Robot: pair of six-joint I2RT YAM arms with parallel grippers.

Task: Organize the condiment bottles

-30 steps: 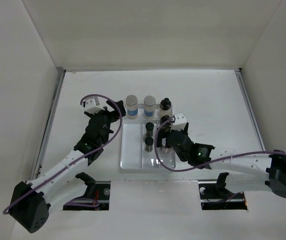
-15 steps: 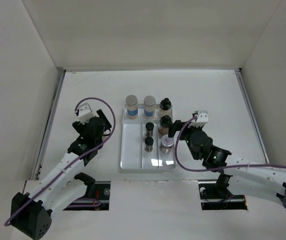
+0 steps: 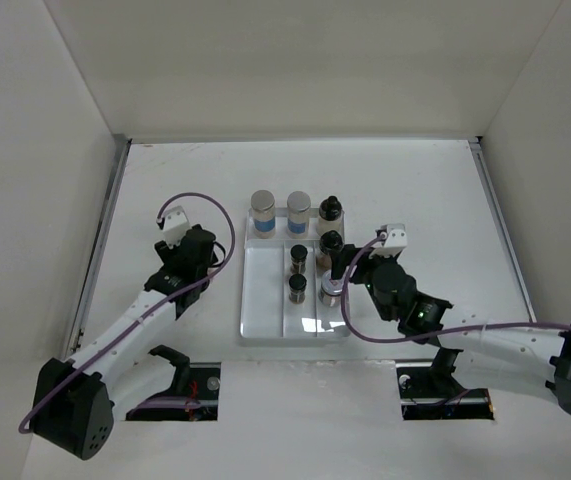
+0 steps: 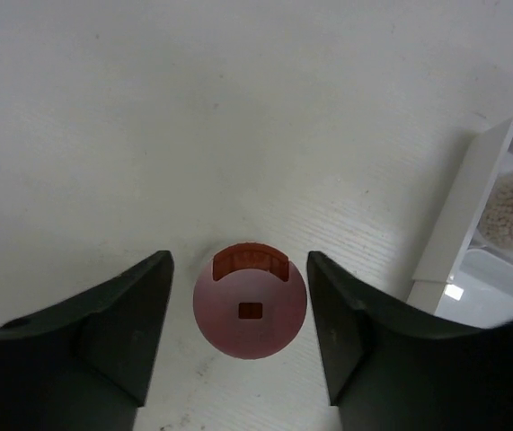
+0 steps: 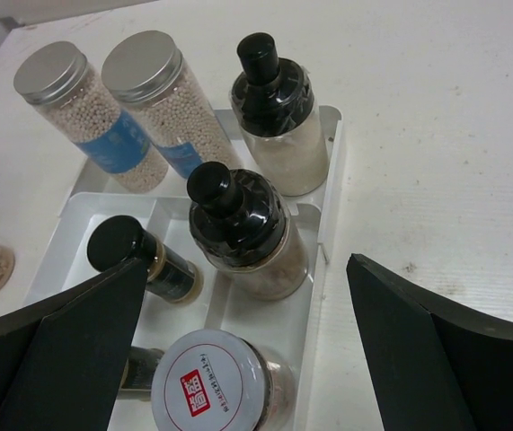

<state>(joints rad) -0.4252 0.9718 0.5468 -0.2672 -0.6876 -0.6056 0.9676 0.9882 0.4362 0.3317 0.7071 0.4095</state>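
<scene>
left jaws: my left gripper is part open, a finger on each side of the jar, not clamped.
jar: small pink-lidded cylindrical spice jar, upright, axis pointing up at me.
room: white three-compartment plastic tray, rim near on the right; i'd lift straight up.
right jaws: my right gripper is wide open over the tray, empty.

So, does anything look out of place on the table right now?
One thing: the pink-lidded jar stands alone on the table, left of the tray, while the other bottles all sit in the tray. The left gripper straddles it with a gap on each side. Nothing looks spilled or tipped.
</scene>
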